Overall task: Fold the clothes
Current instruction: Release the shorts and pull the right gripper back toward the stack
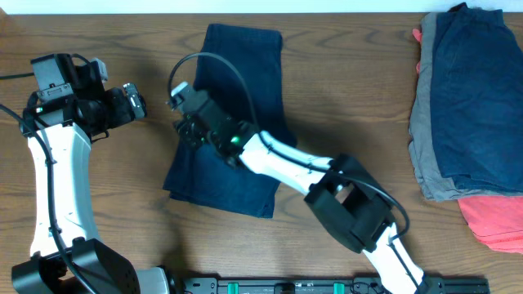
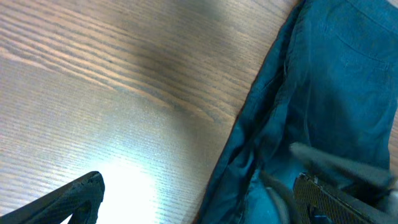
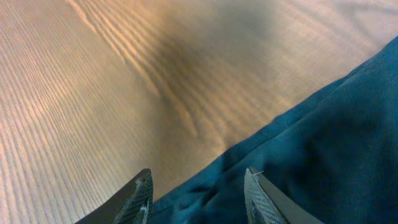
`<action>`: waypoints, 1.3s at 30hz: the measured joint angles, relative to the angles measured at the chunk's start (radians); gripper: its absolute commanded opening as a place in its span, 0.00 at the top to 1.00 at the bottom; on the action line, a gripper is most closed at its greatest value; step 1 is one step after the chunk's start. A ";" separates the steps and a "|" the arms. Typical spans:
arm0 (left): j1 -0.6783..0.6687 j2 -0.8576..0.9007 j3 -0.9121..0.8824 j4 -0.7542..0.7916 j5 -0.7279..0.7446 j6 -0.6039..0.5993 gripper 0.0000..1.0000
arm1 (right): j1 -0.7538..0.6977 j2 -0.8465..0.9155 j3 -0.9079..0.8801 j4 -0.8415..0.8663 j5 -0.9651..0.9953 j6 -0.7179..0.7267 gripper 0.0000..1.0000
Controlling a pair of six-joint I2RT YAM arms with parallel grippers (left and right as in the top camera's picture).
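2 arms, 2 hands, 1 tabletop (image 1: 343,73).

Clothes: 1 pair navy shorts (image 1: 237,65) lies flat at centre-back of tabletop, folded into a long strip. It runs from the far edge toward the front and is wider at the near end. 1 pile at far right, well apart from the shorts, w/ 3 colours showing: navy piece (image 1: 474,90) on top, grey piece (image 1: 425,167) under it, coral-red piece (image 1: 498,220) sticking out at the front. Exact no. of pieces in the pile: can't tell.

L hand (image 1: 135,102): spread wide and holding nothing. It hovers over bare wood just left of the shorts, w/ 1 finger over the cloth edge in wrist view.

R hand (image 3: 199,196): at the shorts' left edge, its 2 fingers (image 3: 140,199) partly spread. They straddle the cloth border w/ fabric between them, not pressed together.
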 measured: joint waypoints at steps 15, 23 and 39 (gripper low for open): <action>0.000 0.000 0.000 -0.016 0.000 0.000 0.02 | 0.015 0.060 0.006 -0.053 0.095 0.064 0.99; 0.000 0.000 0.000 -0.025 0.000 0.000 0.02 | 0.011 0.060 0.166 -0.294 0.123 0.066 0.99; 0.000 0.000 0.000 -0.035 0.000 0.000 0.03 | -0.272 -0.056 0.439 -1.149 -0.014 0.087 0.99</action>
